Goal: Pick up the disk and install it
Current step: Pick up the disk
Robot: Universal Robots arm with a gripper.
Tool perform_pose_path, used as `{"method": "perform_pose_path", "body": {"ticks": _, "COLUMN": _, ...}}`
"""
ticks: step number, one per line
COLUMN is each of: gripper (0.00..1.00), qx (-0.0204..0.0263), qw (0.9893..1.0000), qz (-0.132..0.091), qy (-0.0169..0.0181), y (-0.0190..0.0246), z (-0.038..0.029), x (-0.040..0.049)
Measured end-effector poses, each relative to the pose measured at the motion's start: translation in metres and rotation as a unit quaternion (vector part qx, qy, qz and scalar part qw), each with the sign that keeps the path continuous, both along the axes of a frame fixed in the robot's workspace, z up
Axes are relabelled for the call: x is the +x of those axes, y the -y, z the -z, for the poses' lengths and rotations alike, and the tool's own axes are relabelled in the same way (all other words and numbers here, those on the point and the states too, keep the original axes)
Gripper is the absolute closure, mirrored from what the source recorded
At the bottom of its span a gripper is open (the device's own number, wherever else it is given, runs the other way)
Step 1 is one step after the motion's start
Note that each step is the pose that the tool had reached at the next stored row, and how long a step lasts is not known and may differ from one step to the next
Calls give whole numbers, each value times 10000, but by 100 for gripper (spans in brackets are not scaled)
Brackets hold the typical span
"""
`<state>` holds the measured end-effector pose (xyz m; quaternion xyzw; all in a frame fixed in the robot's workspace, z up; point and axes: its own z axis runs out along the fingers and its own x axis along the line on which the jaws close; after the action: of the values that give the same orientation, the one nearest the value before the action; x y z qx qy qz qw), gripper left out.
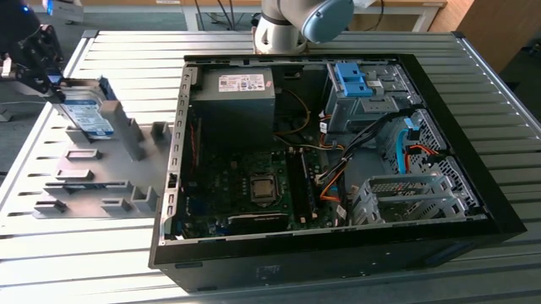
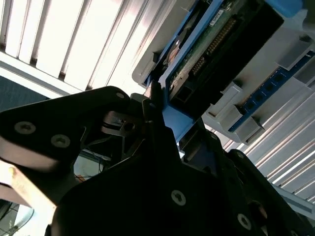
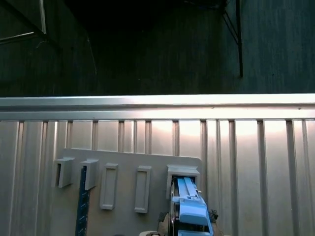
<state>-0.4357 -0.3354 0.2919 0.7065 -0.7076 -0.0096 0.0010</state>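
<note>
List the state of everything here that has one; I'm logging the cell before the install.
disk, standing on edge in the grey holder, not yet installed.
tool, at the disk's upper end.
computer case, lying flat, side open.
lower drive cage, looks empty.
blue bracket, seated atop the drive bay.

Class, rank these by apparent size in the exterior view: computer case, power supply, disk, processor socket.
Largest to smallest:
1. computer case
2. power supply
3. disk
4. processor socket
No two look close in size.
</note>
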Motion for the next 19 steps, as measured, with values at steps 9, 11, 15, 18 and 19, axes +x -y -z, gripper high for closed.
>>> {"method": "perform_pose_path", "body": {"ticks": 9, "gripper": 62, "qx": 1, "qw": 9995, "qz": -300, "qy": 1, "y": 0, "z": 2, "x": -1}}
{"method": "perform_pose_path", "body": {"ticks": 11, "gripper": 62, "qx": 1, "qw": 9995, "qz": -327, "qy": 1, "y": 0, "z": 2, "x": -1}}
{"method": "perform_pose_path", "body": {"ticks": 15, "gripper": 62, "qx": 0, "qw": 9996, "qz": -300, "qy": 0, "y": 0, "z": 1, "x": -1}}
{"method": "perform_pose_path", "body": {"ticks": 18, "gripper": 62, "qx": 0, "qw": 9998, "qz": -216, "qy": 0, "y": 0, "z": 1, "x": -1}}
{"method": "perform_pose_path", "body": {"ticks": 19, "gripper": 62, "qx": 0, "qw": 9998, "qz": -212, "qy": 0, "y": 0, "z": 1, "x": -1}}
